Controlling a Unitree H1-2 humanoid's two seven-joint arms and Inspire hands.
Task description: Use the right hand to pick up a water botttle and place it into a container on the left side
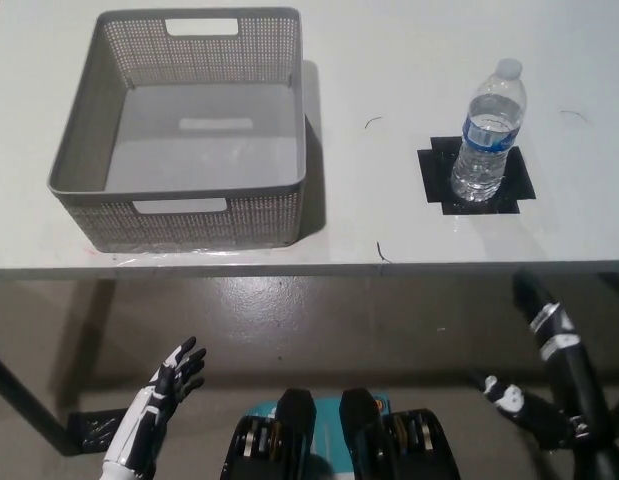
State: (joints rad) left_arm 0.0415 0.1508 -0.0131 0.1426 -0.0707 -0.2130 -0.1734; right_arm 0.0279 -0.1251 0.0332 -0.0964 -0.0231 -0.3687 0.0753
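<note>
Head view: we see table (389, 60)
Bottle (489, 135): upright, 2 o'clock, on black patch (519, 180)
Basket (179, 140): 10 o'clock
Left hand (159, 400): released, 7 o'clock
Right hand (534, 300): 5 o'clock, we cannot tell

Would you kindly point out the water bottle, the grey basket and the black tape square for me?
water bottle (488, 135): head view, on its blue label.
grey basket (179, 219): head view, on its near wall.
black tape square (433, 170): head view, on its left edge beside the bottle.

No words to read

The bottle (489, 135) has a blue label, but its letters are too small and blurry to read. Nothing else here shows any words or numbers.
</note>
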